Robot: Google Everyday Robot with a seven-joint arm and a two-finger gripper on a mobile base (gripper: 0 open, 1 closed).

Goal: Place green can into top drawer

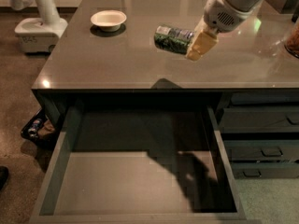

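The gripper [190, 45] seems clamped on the green can [172, 37] (lying sideways), held above the table [93, 64] toward its front edge; the top drawer [131, 181] stands open below that edge.

High camera faces down: top drawer [135, 183] near, end effector [190, 43] above desk [107, 62]

grey counter [117, 64] — white bowl [108, 19] at far left, brownish object [294, 40] at right edge; tool [192, 42] holds green can [173, 38] above it.
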